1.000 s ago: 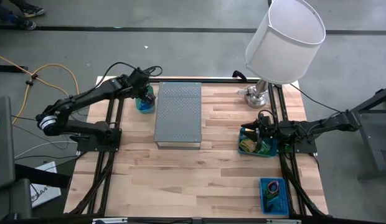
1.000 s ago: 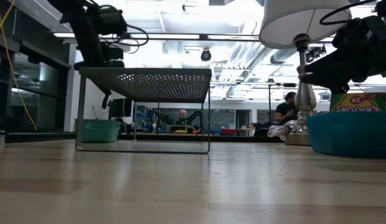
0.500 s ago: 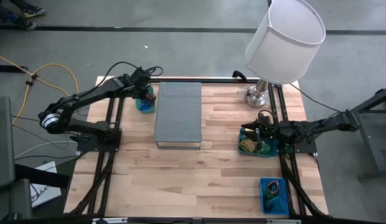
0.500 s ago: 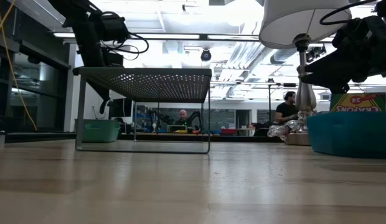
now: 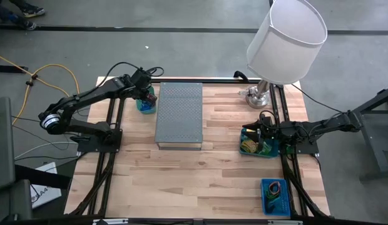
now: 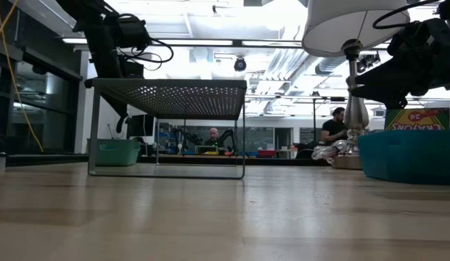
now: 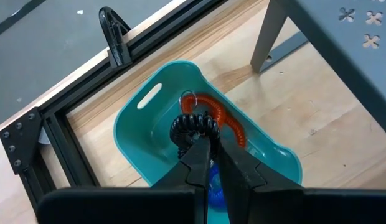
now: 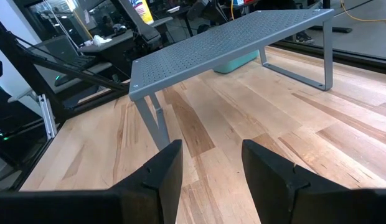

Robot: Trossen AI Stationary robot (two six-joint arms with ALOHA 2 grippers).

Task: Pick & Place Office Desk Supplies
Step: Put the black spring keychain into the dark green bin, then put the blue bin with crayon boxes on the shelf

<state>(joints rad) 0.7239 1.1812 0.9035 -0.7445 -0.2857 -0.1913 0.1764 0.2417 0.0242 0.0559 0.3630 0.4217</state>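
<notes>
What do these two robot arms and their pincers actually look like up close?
Both arms are slim, black, jointed rods with thin black cables looping along them. The left arm has a pale ring at one joint. The left gripper has two narrow, tapering black fingers; the right gripper has broader, flat dark ones.

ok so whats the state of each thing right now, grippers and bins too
left gripper: shut on black coil, over the teal bin
black coil: held above the bin
red coil: lying in the bin
teal bin: upright on the table
right gripper: open, empty
lamp: upright
</notes>
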